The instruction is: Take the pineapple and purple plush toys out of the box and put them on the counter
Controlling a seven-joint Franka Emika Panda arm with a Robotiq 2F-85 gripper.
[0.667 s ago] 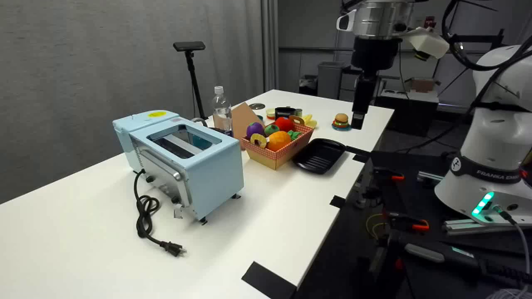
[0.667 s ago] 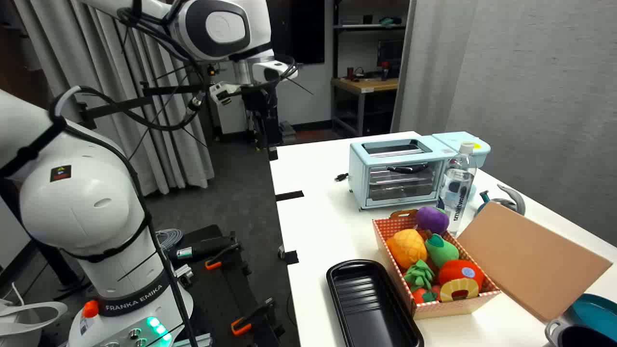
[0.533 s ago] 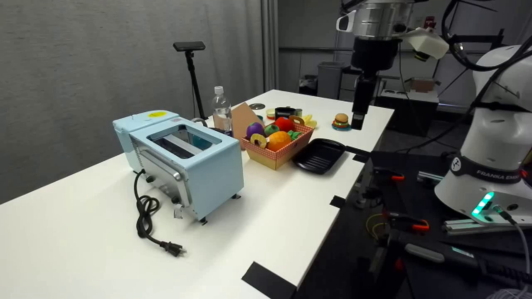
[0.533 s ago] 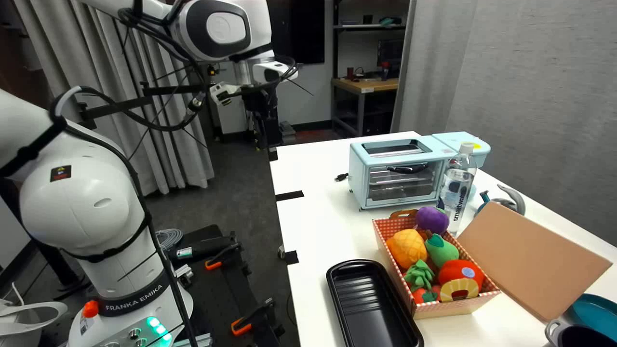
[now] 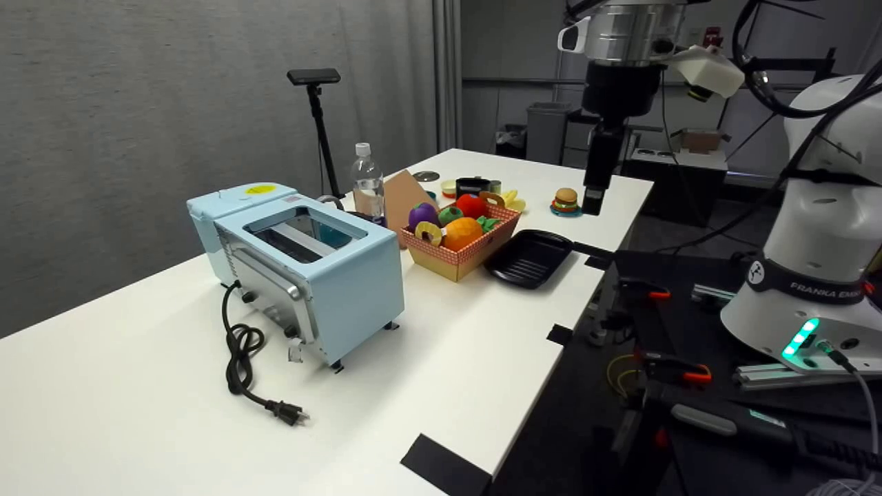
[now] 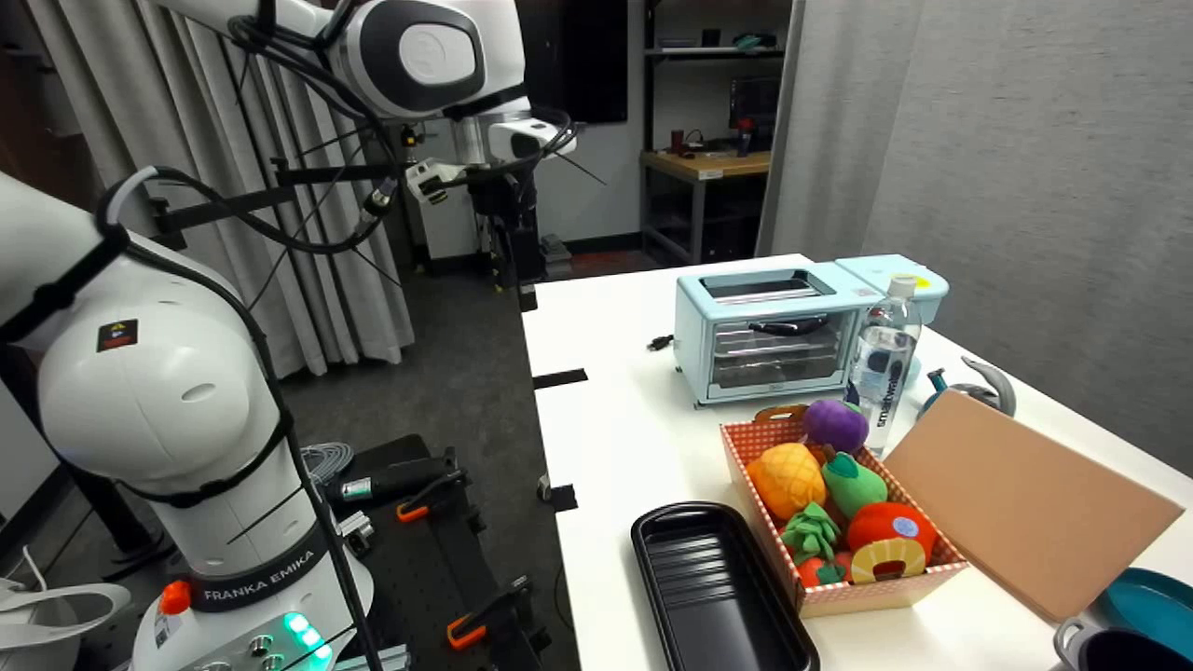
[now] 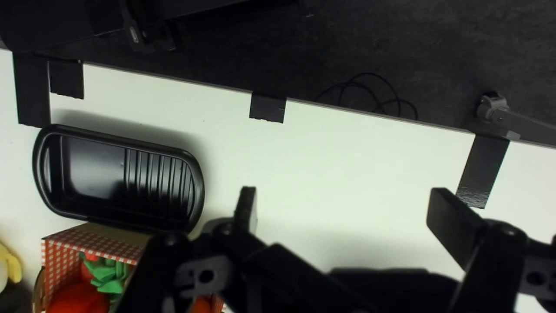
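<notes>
Item: black two-fingered gripper (image 7: 343, 208), raised above the white counter (image 6: 615, 447), well apart from the box; its fingers (image 7: 451, 221) spread wide, holding nothing, presumably parted so as to admit a soft body.

Item: tan box with red-and-white gingham rim (image 6: 867, 598), nearer than the pale-blue toaster oven (image 6: 783, 335) in an exterior view; its walls gather the heaped plush toys.

Item: orange-yellow quilted pineapple plush (image 6: 788, 479), inside, close by the left wall (the green leaves (image 6: 811, 532) just nearer may be its crown; I cannot be sure).

Item: round purple plush toy (image 6: 836, 426), far right corner, sitting high, likely propped from below; the easier grasp, I judge.

Item: black ridged tray (image 6: 718, 587), just left of the box; best avoided when setting toys down. Neither is out yet.
</notes>
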